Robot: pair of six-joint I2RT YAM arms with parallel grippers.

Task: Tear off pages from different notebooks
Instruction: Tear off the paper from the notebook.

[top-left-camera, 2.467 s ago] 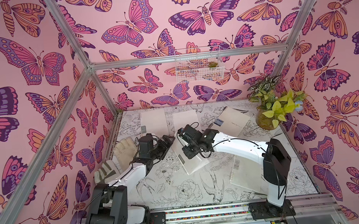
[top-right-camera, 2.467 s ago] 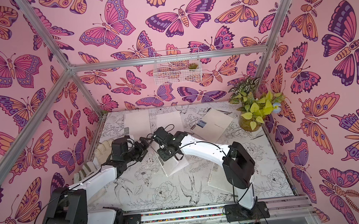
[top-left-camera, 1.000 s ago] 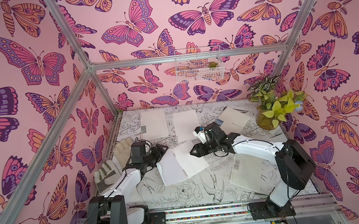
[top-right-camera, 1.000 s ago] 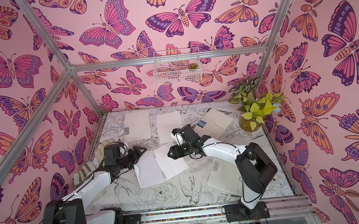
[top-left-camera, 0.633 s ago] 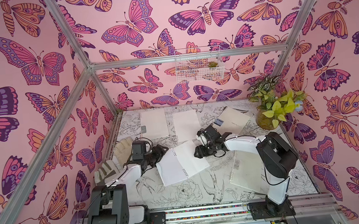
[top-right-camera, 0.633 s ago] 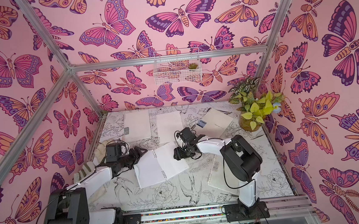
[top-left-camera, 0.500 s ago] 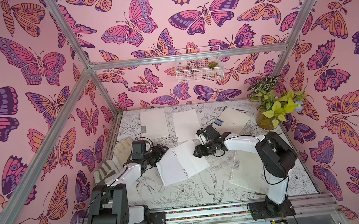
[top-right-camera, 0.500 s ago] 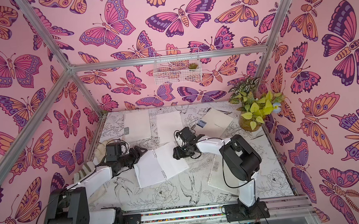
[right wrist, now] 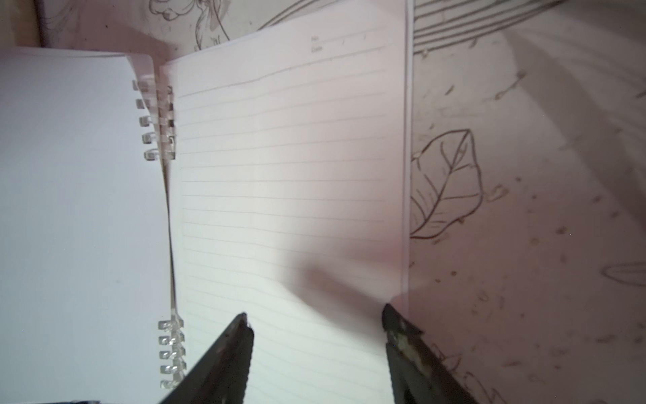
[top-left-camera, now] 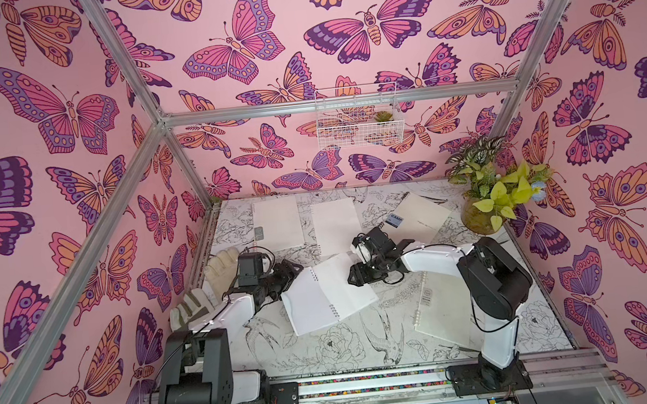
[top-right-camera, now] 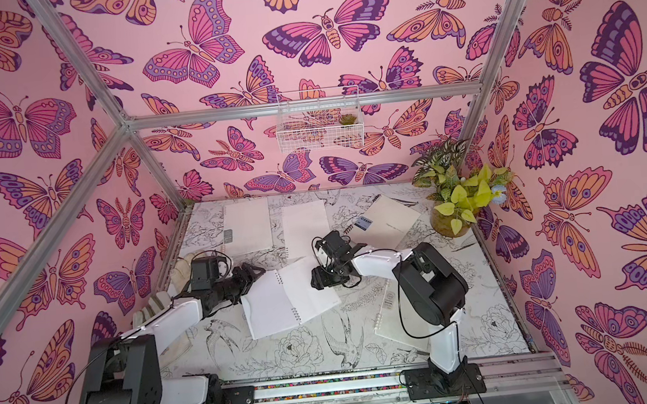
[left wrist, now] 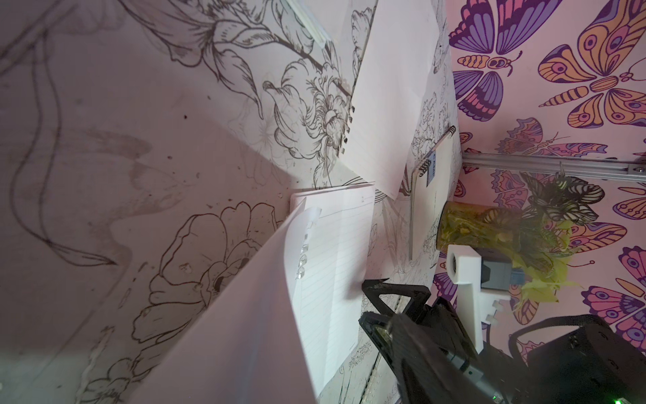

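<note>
Change vs a couple sec ago: the notebook (top-left-camera: 330, 294) btw the arms was shut w/ both grippers over it. Now it lies open. Its cover (top-left-camera: 307, 308) is flipped to the side away from the potted plant (top-left-camera: 488, 204), and the lined page (right wrist: 286, 175) faces up on the plant side. The book sits mid-table, well apart from the plant, and hasn't shifted in the last sec.

Right gripper (right wrist: 314, 314): jaws apart, nothing held. It hangs over the lined page at the end nearer the plant, one tip over the paper and the other at the page's outer long edge. Can't tell if the tips touch.

Left gripper (top-left-camera: 290, 270): fingers look parted in both top views, at the cover's edge farthest from the plant. No grip seen, contact unclear.

Meaning: the opening step looks done and the page is exposed, but it's still held in its rings (right wrist: 157, 119), so not torn yet. Next prob. needs the left to pin the cover while the right pinches the page and pulls it off the rings.

A loose page (top-left-camera: 334, 226) lies beyond the CAMP notebook (top-left-camera: 421, 216), which is just beside the plant. So prob. one tear is already done.
</note>
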